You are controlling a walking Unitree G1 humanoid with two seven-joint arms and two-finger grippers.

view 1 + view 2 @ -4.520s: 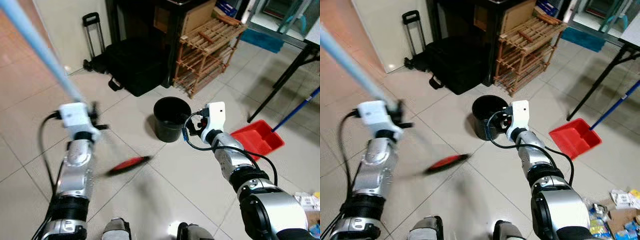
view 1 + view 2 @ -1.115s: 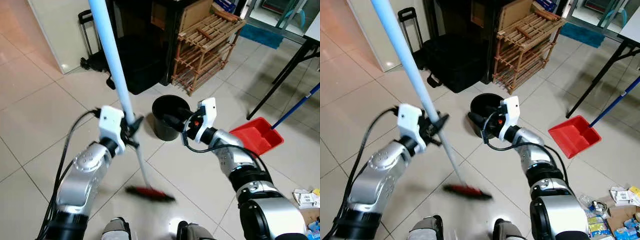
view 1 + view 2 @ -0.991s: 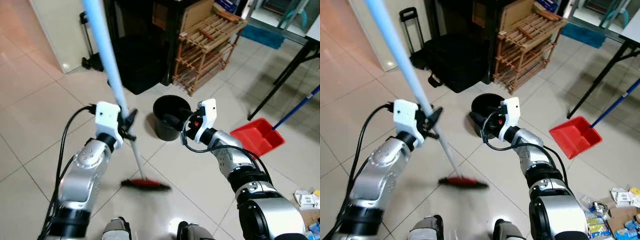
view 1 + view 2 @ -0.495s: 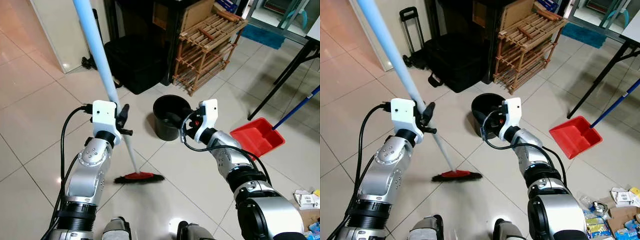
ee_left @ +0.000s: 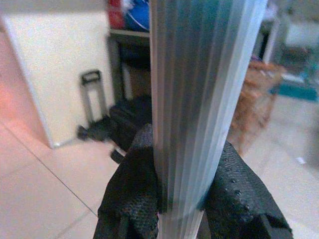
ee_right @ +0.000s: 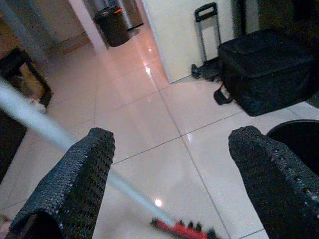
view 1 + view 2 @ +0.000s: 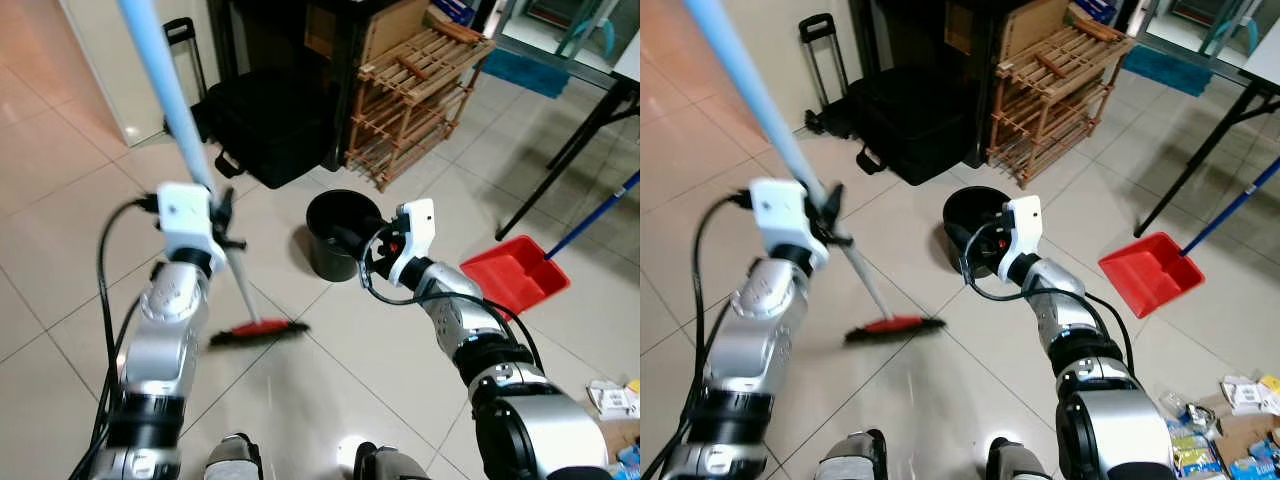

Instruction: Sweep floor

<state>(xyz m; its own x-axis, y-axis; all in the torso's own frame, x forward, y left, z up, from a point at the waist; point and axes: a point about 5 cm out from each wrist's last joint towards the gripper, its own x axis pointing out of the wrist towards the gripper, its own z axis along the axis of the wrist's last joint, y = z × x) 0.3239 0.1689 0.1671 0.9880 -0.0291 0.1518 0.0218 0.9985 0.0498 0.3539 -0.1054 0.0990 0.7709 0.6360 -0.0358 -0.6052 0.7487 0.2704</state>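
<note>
The left hand (image 7: 222,212) is clenched round the pale blue handle of the broom (image 7: 185,115), whose red head (image 7: 258,330) rests on the tiled floor (image 7: 60,190) in front of the robot, near the black bucket (image 7: 335,236). The right hand (image 6: 174,164) hangs released with its fingers spread wide, holding nothing, just before the bucket. To sweep well, I judge the bristles should stay flat on the tiles and each stroke be drawn toward the red dustpan (image 7: 515,273) lying well apart on the right, without knocking the bucket
</note>
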